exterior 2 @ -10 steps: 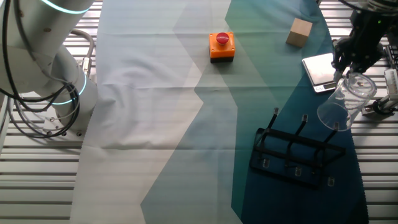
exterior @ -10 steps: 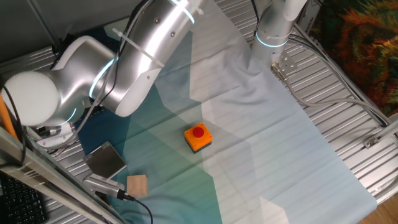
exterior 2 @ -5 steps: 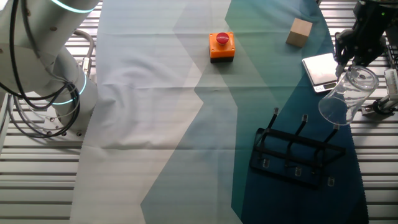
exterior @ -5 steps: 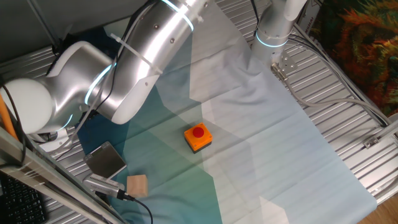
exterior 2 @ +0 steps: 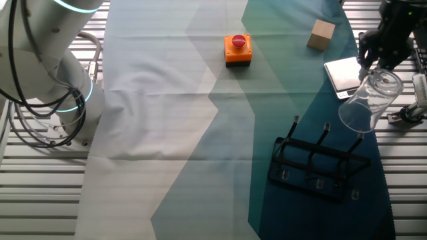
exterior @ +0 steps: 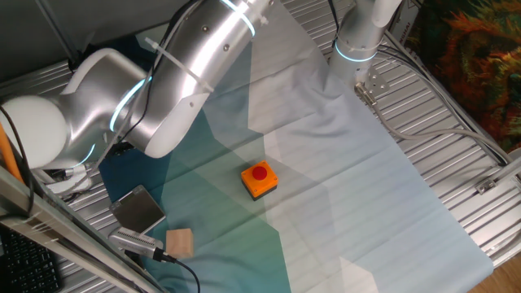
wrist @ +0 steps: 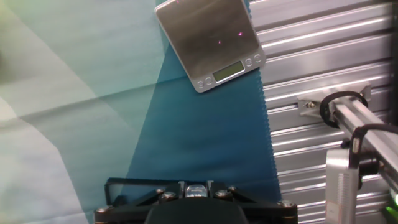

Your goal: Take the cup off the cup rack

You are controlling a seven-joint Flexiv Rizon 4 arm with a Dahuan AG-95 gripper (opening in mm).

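Cup (exterior 2: 369,104) is clear of the cup rack (exterior 2: 317,165), hanging in air tilted, above and just to the right-rear of the rack's far right peg. Mouth end points down-left toward the rack, closed base end up-right under the gripper (exterior 2: 373,67). Long axis runs diagonally, base high, rim low. Lowest rim edge looks near the right peg tip but apart from it, as far as this view tells.

Gripper sits at the cup's base end; jaws appear clamped on it, since the cup hangs with nothing else under it. Hand view shows the fingers with a clear bit of the cup between them, the grey scale (wrist: 209,41), the teal cloth (wrist: 199,137) and part of the rack's wire at the bottom edge.

Judgement: removal is essentially done; what's left is carrying the cup away and setting it down. Since the rim points at the pegs, moving up or right keeps clearance; dropping left risks a snag.

Around: scale just behind the gripper, wooden block (exterior 2: 321,34), orange button box (exterior 2: 237,49) well apart.
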